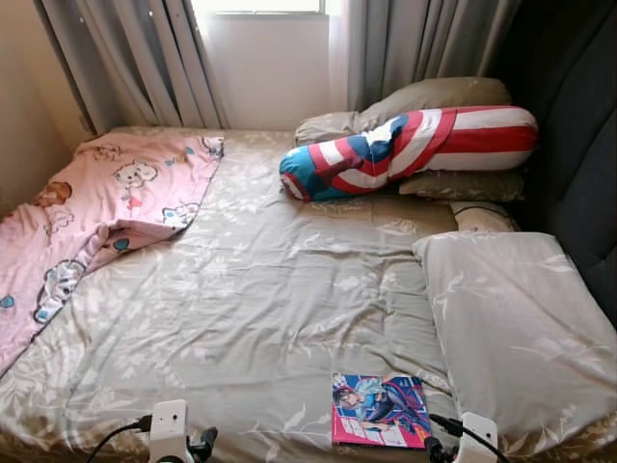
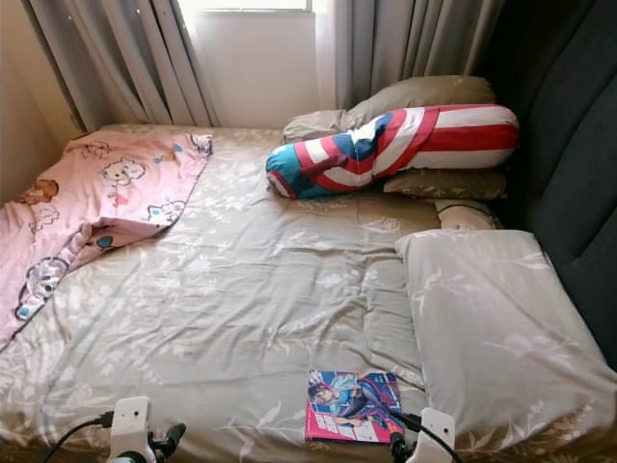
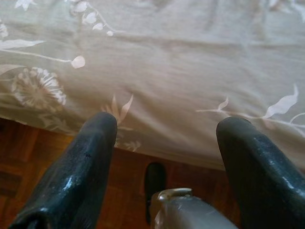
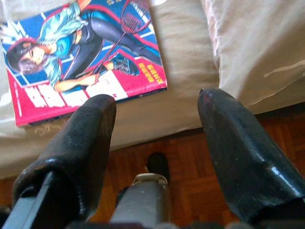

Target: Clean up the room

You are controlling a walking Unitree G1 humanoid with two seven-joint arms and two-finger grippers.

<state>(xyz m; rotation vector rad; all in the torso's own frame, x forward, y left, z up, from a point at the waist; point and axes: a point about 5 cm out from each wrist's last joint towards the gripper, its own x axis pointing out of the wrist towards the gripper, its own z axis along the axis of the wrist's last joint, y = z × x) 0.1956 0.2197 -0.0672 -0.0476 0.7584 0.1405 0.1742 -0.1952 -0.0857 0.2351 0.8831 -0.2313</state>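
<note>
Bed (image 1: 270,289), right claw (image 4: 155,129) wide open, empty, beside comic book (image 4: 81,57)

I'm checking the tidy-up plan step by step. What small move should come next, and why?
Probably ease the right gripper forward to the comic book: its fingers are open, the book lies loose at the bed's near edge, just ahead.

bright window (image 1: 258,6) between grey curtains (image 1: 145,58), dark padded headboard (image 1: 578,145), wooden parquet floor (image 4: 190,157).
</note>
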